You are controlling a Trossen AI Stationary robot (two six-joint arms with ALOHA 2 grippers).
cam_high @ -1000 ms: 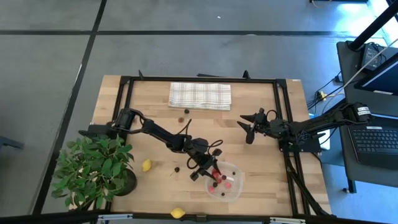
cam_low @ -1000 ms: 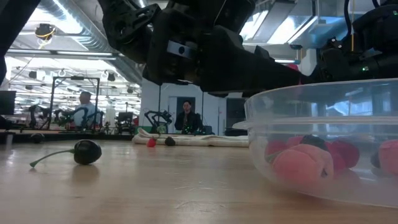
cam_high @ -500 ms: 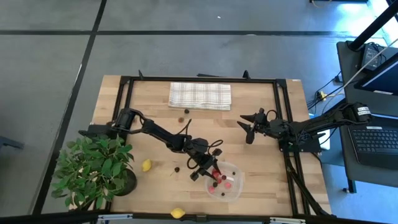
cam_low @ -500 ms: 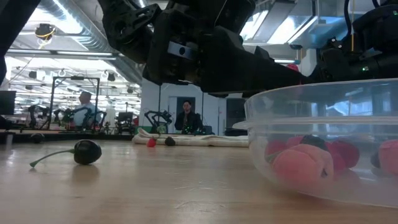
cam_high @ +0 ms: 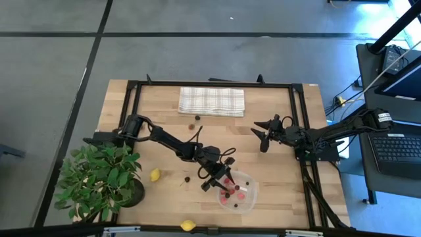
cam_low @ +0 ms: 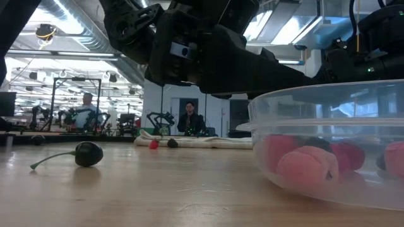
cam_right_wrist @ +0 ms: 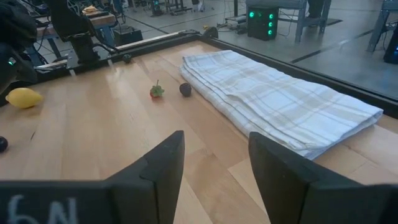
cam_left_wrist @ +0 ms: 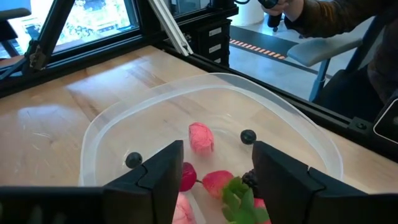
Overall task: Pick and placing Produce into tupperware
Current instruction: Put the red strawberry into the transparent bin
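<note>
The clear tupperware (cam_high: 248, 201) stands near the table's front, right of the middle, with several red, pink and dark produce pieces in it. My left gripper (cam_high: 222, 184) hangs open over its left rim (cam_left_wrist: 111, 114), fingers slanting down into it. A red berry with green leaves (cam_left_wrist: 231, 186) lies below the gap between the fingers. One lemon (cam_high: 154, 174) and a dark stemmed cherry (cam_high: 187, 178) lie left of the tupperware. A second lemon (cam_high: 188, 225) lies at the front edge. My right gripper (cam_high: 262, 139) waits open at the right, above the table.
A folded checked cloth (cam_high: 211, 101) lies at the far edge, with a red berry (cam_right_wrist: 157, 91) and a dark one (cam_right_wrist: 185, 89) beside its near side. A potted plant (cam_high: 99, 181) fills the front left corner. A black frame (cam_high: 299, 125) borders the table.
My left gripper has opened over the tupperware without moving. The red piece it held has dropped in, and the low view now shows one more pink-red shape behind the tupperware's wall.
</note>
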